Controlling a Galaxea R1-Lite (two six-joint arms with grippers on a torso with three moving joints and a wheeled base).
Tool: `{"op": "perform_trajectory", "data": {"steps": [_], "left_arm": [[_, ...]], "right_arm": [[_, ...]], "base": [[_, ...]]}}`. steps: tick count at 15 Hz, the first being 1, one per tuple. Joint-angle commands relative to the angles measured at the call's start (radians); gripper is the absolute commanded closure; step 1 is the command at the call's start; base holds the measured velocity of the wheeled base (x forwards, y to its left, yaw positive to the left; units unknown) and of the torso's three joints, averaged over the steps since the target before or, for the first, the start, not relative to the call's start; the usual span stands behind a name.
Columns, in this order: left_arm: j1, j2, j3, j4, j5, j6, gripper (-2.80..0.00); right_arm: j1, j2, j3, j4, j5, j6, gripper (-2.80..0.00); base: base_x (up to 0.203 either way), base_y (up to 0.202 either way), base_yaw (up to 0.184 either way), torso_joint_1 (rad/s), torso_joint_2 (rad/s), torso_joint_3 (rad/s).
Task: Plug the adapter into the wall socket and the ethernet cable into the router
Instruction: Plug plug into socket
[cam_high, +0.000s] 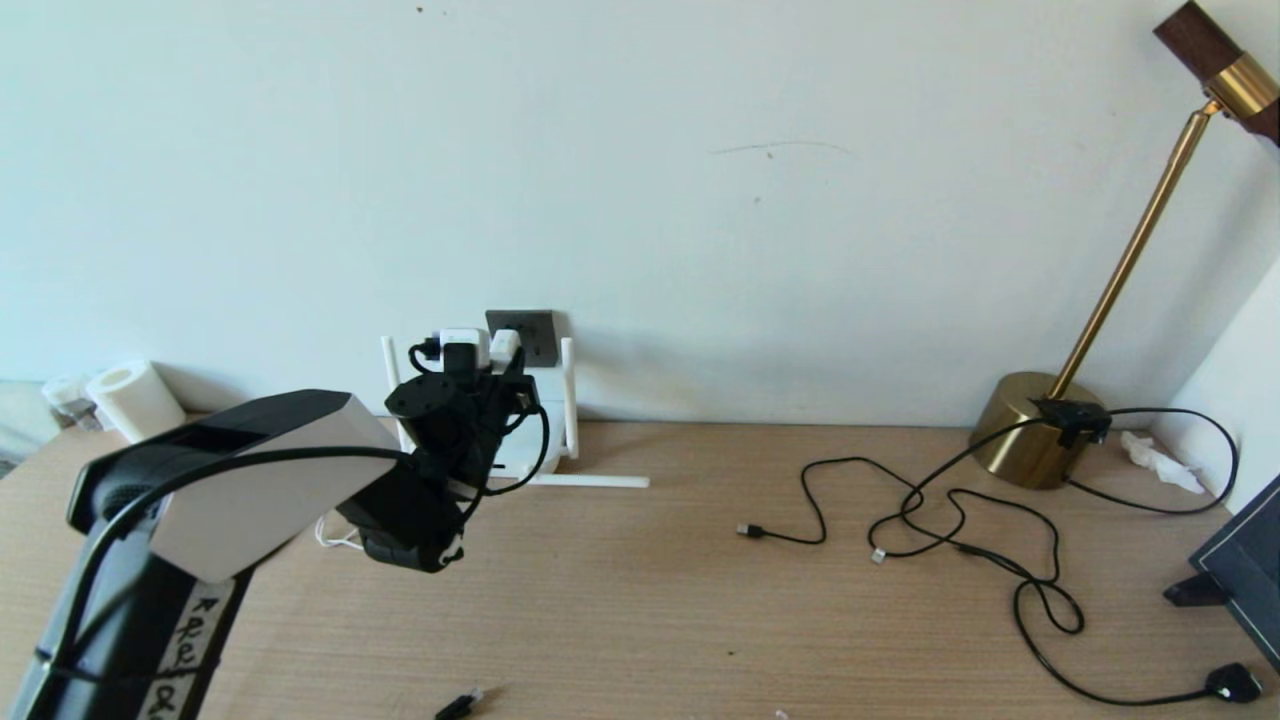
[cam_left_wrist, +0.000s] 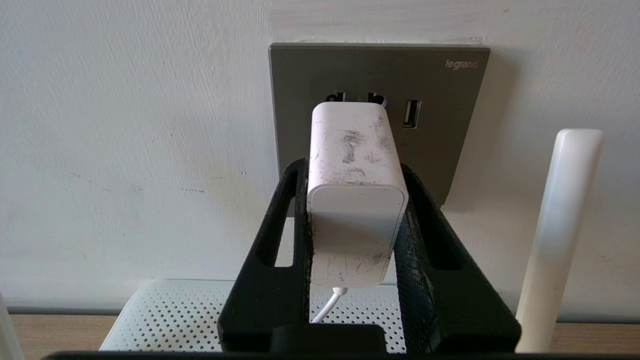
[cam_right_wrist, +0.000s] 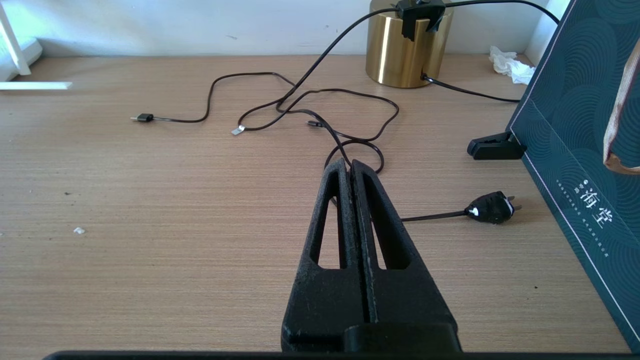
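My left gripper (cam_left_wrist: 352, 167) is shut on the adapter (cam_left_wrist: 356, 200), a scuffed white block with a thin white cord (cam_left_wrist: 327, 305) leaving its back. The adapter's front end meets the dark grey wall socket (cam_left_wrist: 450, 125) just under two pin holes; its prongs are hidden. In the head view the left gripper (cam_high: 490, 365) holds the adapter (cam_high: 505, 347) at the wall socket (cam_high: 535, 330), above the white router (cam_high: 545, 440). The router's perforated top (cam_left_wrist: 175, 315) lies below the jaws. A black plug with a clear tip (cam_high: 458, 704), probably the ethernet cable, lies at the table's near edge. My right gripper (cam_right_wrist: 347, 166) is shut and empty above the table.
Thin black cables (cam_high: 950, 520) loop across the right of the table from a brass lamp base (cam_high: 1025, 440). A black two-pin plug (cam_high: 1235, 683) lies beside a dark box (cam_high: 1245, 565). One router antenna (cam_high: 590, 481) lies flat. A paper roll (cam_high: 135, 400) stands far left.
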Motion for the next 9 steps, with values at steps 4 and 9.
{"op": "perform_trajectory", "data": {"steps": [4,9], "left_arm": [[0.0,0.011,-0.021,-0.008,0.001,0.001,0.0],[0.0,0.015,-0.031,-0.008,0.001,0.001,0.0]], "right_arm": [[0.0,0.0,0.0,-0.001,0.0,0.0,0.0],[0.0,0.0,0.0,-0.001,0.0,0.0,0.0]], "base": [[0.0,0.0,0.0,0.0,0.0,0.0],[0.0,0.0,0.0,0.0,0.0,0.0]]}}
